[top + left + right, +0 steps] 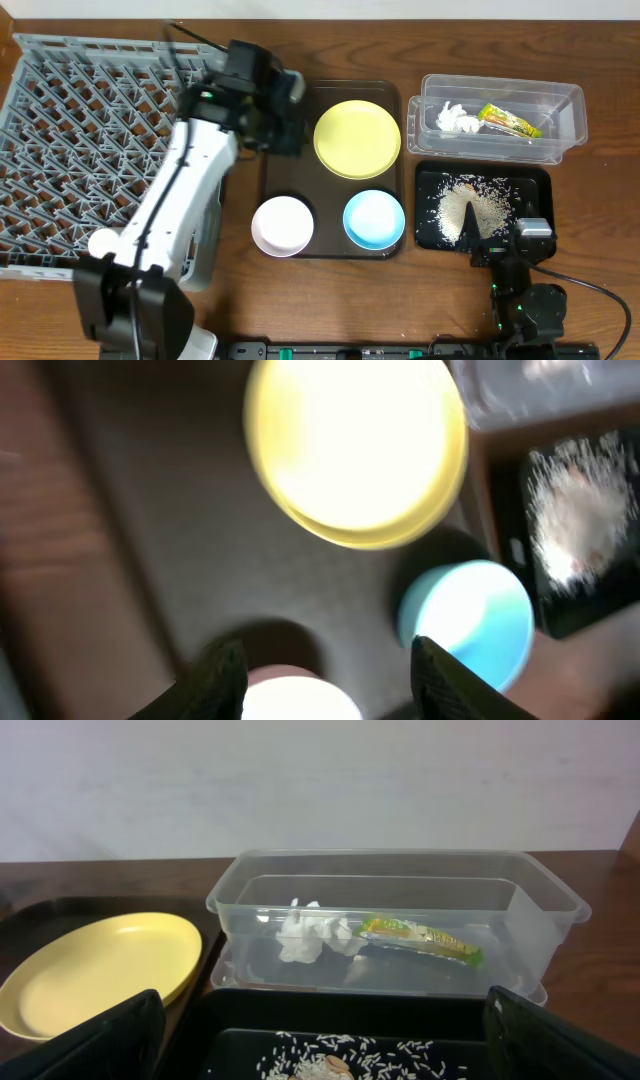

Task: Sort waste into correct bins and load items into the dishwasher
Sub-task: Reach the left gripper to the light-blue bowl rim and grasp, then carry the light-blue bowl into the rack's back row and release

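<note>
Left gripper (325, 665) fingers spread wide and empty, hanging over brown tray (325, 200) beside yellow plate (357, 138), white bowl (300, 702) right under them, blue bowl (374, 219) near; none of these in rack (60, 120) yet. Right gripper (325, 1040) also released, empty, low over black tray (535, 178) of rice (478, 205); tissue (457, 118) and wrapper (508, 121) sit in clear tub (570, 100). Likely risk: the flat plate offers little rim to pinch, so it may slip or knock a bowl.
</note>
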